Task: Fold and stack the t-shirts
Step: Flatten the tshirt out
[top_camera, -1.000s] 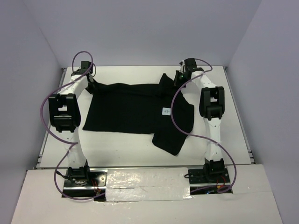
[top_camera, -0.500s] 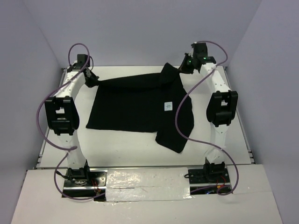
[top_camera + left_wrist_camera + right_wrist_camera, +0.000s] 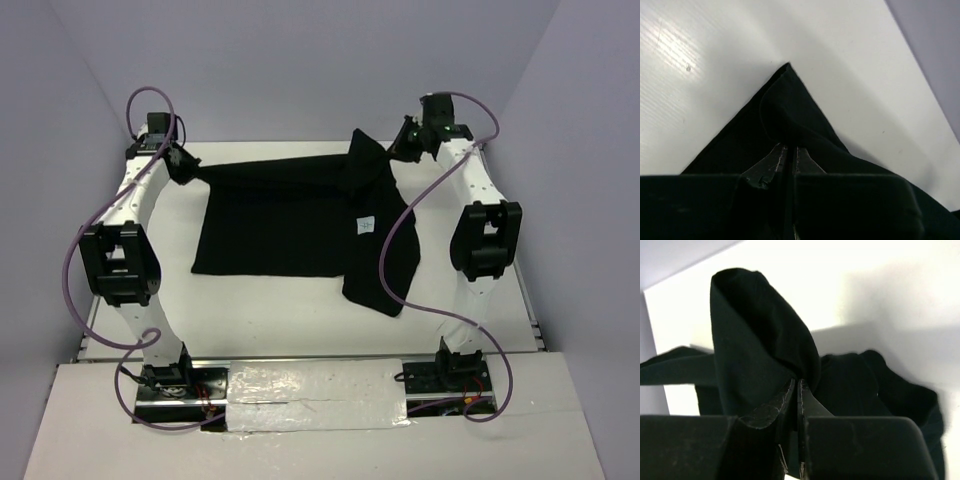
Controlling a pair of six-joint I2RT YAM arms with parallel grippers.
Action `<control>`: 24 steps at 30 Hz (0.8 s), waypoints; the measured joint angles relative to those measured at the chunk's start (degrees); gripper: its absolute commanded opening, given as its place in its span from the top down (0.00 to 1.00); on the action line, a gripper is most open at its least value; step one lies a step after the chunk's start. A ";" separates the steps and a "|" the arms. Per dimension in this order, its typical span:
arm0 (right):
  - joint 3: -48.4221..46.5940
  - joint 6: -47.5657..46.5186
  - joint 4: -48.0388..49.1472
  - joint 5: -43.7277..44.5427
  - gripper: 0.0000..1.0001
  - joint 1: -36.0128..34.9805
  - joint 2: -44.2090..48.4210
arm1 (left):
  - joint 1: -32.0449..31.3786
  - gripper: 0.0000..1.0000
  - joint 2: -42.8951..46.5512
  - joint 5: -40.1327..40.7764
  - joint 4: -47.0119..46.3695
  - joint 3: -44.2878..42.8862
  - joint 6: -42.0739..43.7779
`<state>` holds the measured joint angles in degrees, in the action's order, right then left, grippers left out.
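Observation:
One black t-shirt [image 3: 280,220] hangs stretched between both grippers over the white table [image 3: 270,315], its far edge lifted and its near part draped on the surface. A small white tag [image 3: 365,225] shows on it. My left gripper [image 3: 183,170] is shut on the shirt's far left corner [image 3: 787,100], with cloth pinched between the jaws [image 3: 789,148]. My right gripper [image 3: 405,145] is shut on the far right part, where a bunched fold [image 3: 760,340] rises above the jaws [image 3: 797,382]. A sleeve [image 3: 385,275] hangs toward the near right.
Purple cables [image 3: 400,250] loop from both arms, the right one crossing over the shirt's right side. Grey walls [image 3: 300,60] close in the table at the back and sides. The arm bases [image 3: 165,375] stand at the near edge.
Both grippers have risen and spread outward toward the back corners, pulling the shirt's far edge taut and higher. The shirt's body has slid slightly right and away from the near edge.

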<state>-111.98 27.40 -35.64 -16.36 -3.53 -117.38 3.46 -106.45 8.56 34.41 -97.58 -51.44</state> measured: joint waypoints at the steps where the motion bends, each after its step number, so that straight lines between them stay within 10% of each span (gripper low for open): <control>1: 1.31 -0.04 0.59 -0.59 0.88 0.07 -0.15 | 0.04 1.00 0.00 -0.33 -0.11 0.96 0.02; 16: 7.67 -0.15 7.45 -6.93 1.00 0.33 -5.73 | 0.11 1.00 -0.07 -2.86 -0.61 2.56 0.50; 19: 7.67 -0.28 7.87 -6.84 0.70 0.33 -6.67 | 0.11 1.00 -0.17 -2.86 -0.66 2.54 0.52; 24: 6.95 -2.89 8.13 -6.14 0.62 0.39 -8.00 | 0.13 1.00 -0.61 -2.93 -0.81 2.54 0.55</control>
<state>-105.03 24.51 -27.51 -22.50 -3.14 -125.38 3.60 -107.07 5.63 33.61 -95.04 -50.89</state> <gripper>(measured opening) 0.360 0.152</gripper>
